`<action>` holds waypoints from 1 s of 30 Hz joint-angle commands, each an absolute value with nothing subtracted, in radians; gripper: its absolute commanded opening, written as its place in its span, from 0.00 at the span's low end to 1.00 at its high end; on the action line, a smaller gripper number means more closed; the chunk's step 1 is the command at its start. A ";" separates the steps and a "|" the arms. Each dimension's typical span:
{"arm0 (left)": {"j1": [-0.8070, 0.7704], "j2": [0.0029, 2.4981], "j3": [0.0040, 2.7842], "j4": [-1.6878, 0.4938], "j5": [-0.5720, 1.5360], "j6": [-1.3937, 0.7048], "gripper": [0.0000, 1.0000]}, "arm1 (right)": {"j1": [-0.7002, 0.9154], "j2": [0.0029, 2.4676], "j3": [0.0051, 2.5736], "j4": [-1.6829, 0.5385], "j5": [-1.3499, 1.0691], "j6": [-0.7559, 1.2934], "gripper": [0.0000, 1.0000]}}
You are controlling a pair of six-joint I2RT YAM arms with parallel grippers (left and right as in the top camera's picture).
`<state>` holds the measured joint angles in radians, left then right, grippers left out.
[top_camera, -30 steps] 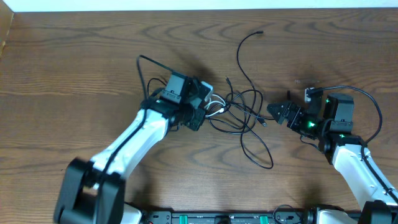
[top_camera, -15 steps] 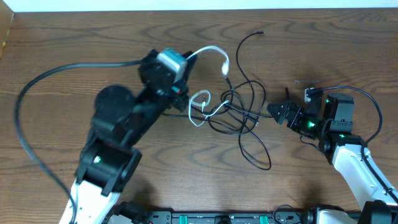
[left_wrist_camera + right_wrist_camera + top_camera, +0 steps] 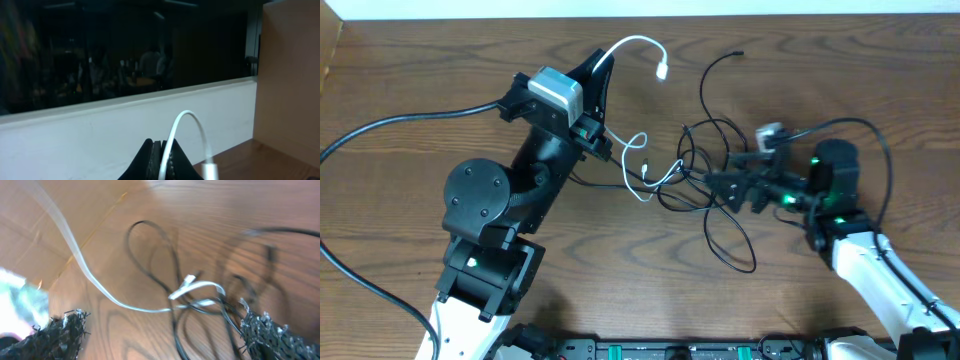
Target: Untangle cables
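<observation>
Since half a second ago, both arms have moved over the wooden table (image 3: pixel 410 60): the left arm (image 3: pixel 535 165) has carried its catch higher and further toward the far edge, and the right arm (image 3: pixel 865 260) has reached leftward, up to the knot. The black cables (image 3: pixel 695 172) lie as a loose tangle in the middle of the table, between the two arms. The white cable (image 3: pixel 188 113) runs out of this tangle up to the left gripper (image 3: pixel 600 65), and its free end arches beyond it. We judge that the main danger is in the pull. The white cable seems still threaded through the black loops, so if the left arm lifts more while nothing holds the black cords down, the knot can tighten or the whole bundle can be dragged along. The thin cord can also slip out, because it is held close to its end. The left arm stands raised with the wrist turned upward, and its gripper is clenched on the white cable. The right gripper (image 3: pixel 725 183) is low and released, its fingers (image 3: pixel 65 335) spread wide on both sides of the tangle and, as far as we see, grasping nothing. The small white plug (image 3: pixel 664 71) hangs free.
</observation>
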<state>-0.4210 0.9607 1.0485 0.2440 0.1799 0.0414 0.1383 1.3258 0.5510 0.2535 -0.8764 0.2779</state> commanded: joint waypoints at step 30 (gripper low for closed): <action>-0.421 0.992 1.053 0.245 0.279 -0.144 0.08 | 0.714 1.966 0.651 1.235 -0.283 0.231 0.45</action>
